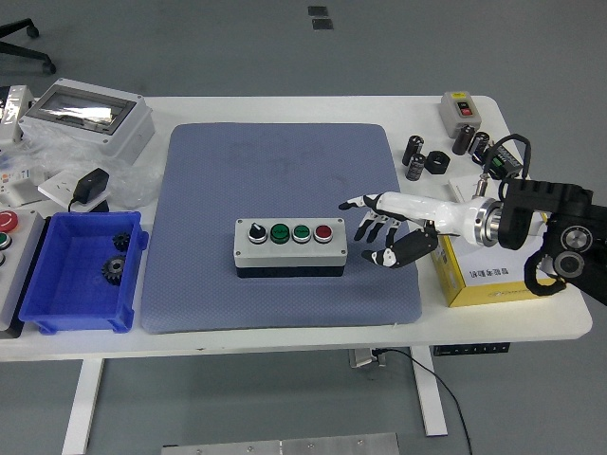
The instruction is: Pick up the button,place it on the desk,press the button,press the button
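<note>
A grey button box (290,245) lies flat in the middle of the blue mat (275,171). It carries a black selector knob, two green buttons and a red button (323,232) in a row. My right hand (384,227), white with black fingertips, hovers just right of the box, fingers spread and pointing left and down, holding nothing. Its index fingertip is a short way from the red button, not touching it. The left arm does not show.
A blue bin (81,272) with black gears sits at the left. A grey enclosure (87,118) and an adapter (92,184) lie at the back left. A yellow box (493,265), black cylinders (415,156) and a small switch box (462,109) stand at the right.
</note>
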Available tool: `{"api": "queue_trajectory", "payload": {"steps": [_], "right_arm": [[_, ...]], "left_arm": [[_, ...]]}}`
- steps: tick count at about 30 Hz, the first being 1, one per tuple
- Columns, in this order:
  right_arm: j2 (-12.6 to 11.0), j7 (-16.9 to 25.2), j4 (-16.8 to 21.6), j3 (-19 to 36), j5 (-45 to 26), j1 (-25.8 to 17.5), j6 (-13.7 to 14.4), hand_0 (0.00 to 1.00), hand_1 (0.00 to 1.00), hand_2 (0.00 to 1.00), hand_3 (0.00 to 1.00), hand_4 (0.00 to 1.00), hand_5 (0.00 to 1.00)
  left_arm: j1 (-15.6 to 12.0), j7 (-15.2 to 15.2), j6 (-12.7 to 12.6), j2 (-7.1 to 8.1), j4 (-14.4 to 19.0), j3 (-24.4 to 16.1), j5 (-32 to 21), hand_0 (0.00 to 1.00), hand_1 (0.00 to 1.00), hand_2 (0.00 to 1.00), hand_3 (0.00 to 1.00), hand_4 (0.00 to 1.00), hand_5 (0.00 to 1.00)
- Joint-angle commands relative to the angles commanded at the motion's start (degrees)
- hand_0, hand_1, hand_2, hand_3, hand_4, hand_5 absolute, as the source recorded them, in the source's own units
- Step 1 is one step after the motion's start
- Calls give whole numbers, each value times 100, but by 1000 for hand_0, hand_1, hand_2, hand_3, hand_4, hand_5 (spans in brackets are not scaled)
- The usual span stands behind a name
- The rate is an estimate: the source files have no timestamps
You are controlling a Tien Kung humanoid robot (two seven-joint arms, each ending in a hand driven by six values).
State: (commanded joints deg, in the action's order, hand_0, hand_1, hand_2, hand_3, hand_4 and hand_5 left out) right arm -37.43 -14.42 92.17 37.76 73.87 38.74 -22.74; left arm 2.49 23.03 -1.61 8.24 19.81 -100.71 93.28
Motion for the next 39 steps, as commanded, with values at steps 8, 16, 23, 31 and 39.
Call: {"api": "queue_trajectory", "payload": {"steps": [8,16,23,31,39], "right_arm": [[460,-22,-437,-367,208,204,117,49,124,188,998,188,2],[593,-41,-733,-432,328,192,231,49,126,188,998,172,2],[643,-88,-811,-613,407,169,244,49,127,188,998,163,2],[641,-74,-822,-612,573,114,346,52,129,188,996,151,2],[481,678,-462,170,-124,-125,636,53,132,189,990,148,2]], "left_arm": [[9,8,10,-12,3,2,7,556,461,464,593,86,2],[11,3,12,-11,2,7,-4,557,461,465,592,90,2],[17,-6,12,-12,-1,5,0,557,460,464,591,92,2],[14,-12,10,-17,-4,13,-14,557,459,462,591,93,2],[12,-37,17,-19,-15,9,-12,558,460,462,591,94,2]]}}
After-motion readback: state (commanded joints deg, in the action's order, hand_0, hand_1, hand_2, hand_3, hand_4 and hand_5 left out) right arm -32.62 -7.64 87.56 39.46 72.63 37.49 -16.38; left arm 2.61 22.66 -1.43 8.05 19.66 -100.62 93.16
